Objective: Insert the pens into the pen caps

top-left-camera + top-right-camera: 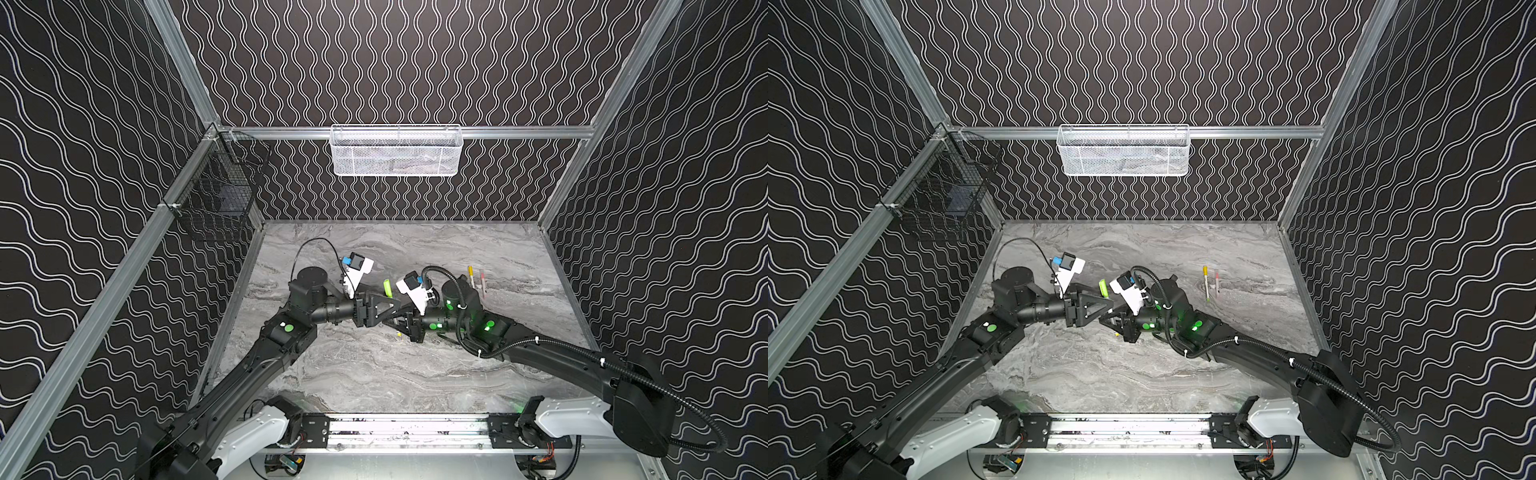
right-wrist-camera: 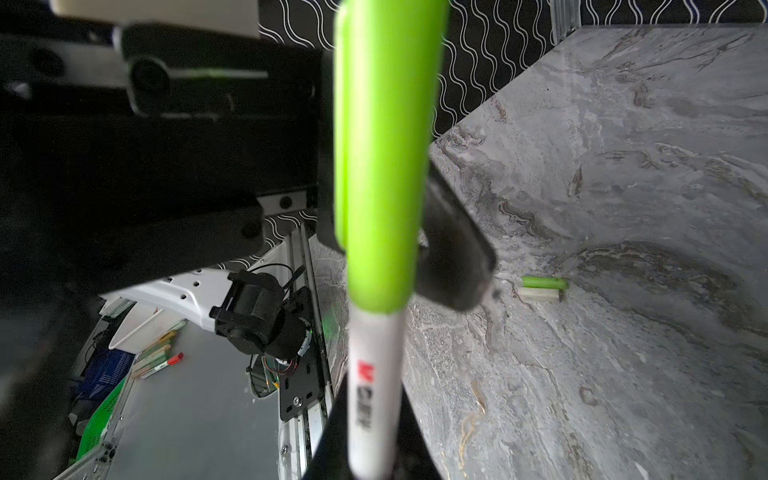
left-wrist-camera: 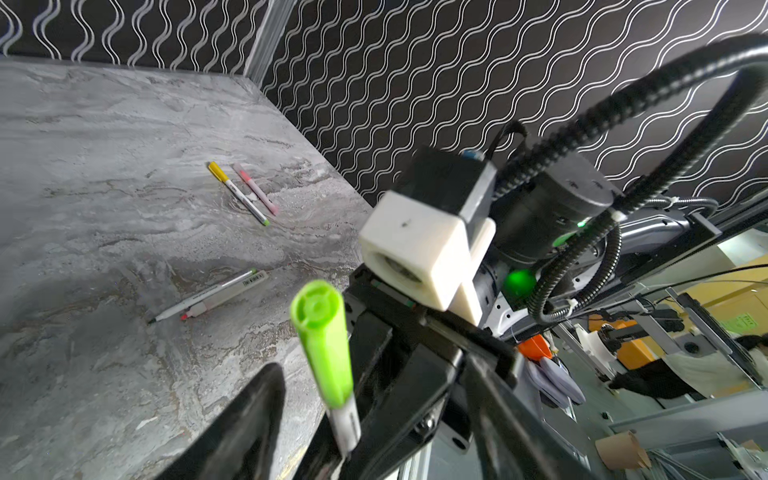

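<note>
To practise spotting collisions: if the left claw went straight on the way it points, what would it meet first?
Probably the green-capped pen between its fingers, then the right claw holding it.

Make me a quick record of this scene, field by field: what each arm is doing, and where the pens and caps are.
right gripper: shut on the barrel of the green pen, held above the table
green cap: on that pen
left gripper: jaws open on either side of the cap
finished: yellow-capped pen and pink-capped pen, side by side on the table's right side
uncapped pens: two, lying together on the table
spare caps: loose green cap and loose pale cap, side by side on the table
</note>
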You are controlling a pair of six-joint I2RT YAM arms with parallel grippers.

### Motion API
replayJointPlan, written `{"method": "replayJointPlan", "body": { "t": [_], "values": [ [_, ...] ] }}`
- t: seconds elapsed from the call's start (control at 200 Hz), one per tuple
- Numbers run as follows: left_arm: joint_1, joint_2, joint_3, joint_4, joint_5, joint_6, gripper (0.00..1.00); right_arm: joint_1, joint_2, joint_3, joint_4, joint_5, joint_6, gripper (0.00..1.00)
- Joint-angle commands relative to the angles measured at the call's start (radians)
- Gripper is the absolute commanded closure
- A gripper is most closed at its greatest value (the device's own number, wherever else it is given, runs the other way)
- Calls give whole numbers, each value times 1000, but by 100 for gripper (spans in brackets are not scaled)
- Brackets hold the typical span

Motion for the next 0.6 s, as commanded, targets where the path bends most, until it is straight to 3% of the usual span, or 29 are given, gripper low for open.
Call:
{"method": "replayJointPlan", "body": {
  "t": [0.0,0.255,0.415,0.47,0.596],
  "values": [
    [31,-17,10,-26,-50,23,23,2,-8,18,-57,-50,-34,100],
    [98,-30,30,-38,37,31,22,1,3,35,-103,-124,-52,100],
    [98,18,47,-41,115,41,28,1,1,42,-108,-147,-56,100],
    [98,35,42,-9,145,22,35,1,3,45,-111,-149,-58,100],
    [98,55,33,32,169,-4,67,1,6,56,-123,-148,-62,100]
  ]
}}
